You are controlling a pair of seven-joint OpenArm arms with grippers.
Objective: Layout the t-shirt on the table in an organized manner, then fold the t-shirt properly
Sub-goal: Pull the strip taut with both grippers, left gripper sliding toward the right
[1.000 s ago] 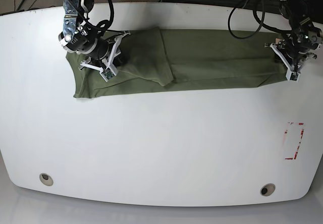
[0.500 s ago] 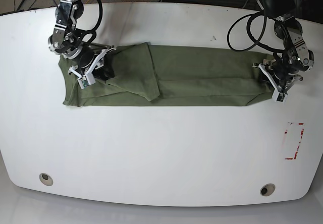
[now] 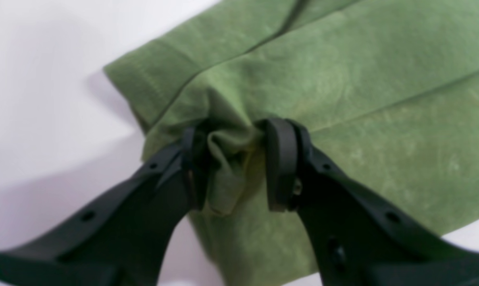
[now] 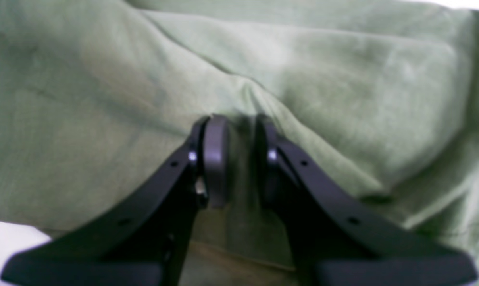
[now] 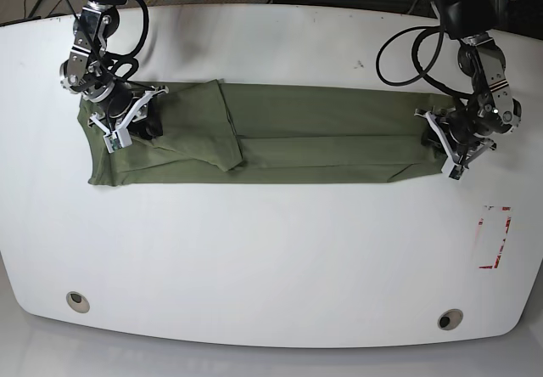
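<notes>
The olive-green t-shirt [image 5: 314, 135] lies pulled out into a long band across the far half of the white table [image 5: 271, 250], with a folded flap [image 5: 212, 126] near its left end. In the base view my left gripper [image 5: 447, 145] is at the shirt's right end. The left wrist view shows this gripper [image 3: 237, 139] shut on a bunched pinch of cloth beside a hemmed corner [image 3: 144, 79]. My right gripper [image 5: 127, 124] is at the shirt's left end. Seen from the right wrist, that gripper [image 4: 239, 127] is shut on a ridge of fabric [image 4: 322, 99].
A red tape mark [image 5: 495, 238] sits near the table's right edge. Two round grommet holes [image 5: 77, 301] [image 5: 450, 318] lie near the front edge. Black cables [image 5: 407, 42] trail from the right-side arm over the back of the table.
Both grippers have moved to the left in the base view, still holding the shirt's ends. The whole shirt slid left with them, and the flap now lies flatter.
</notes>
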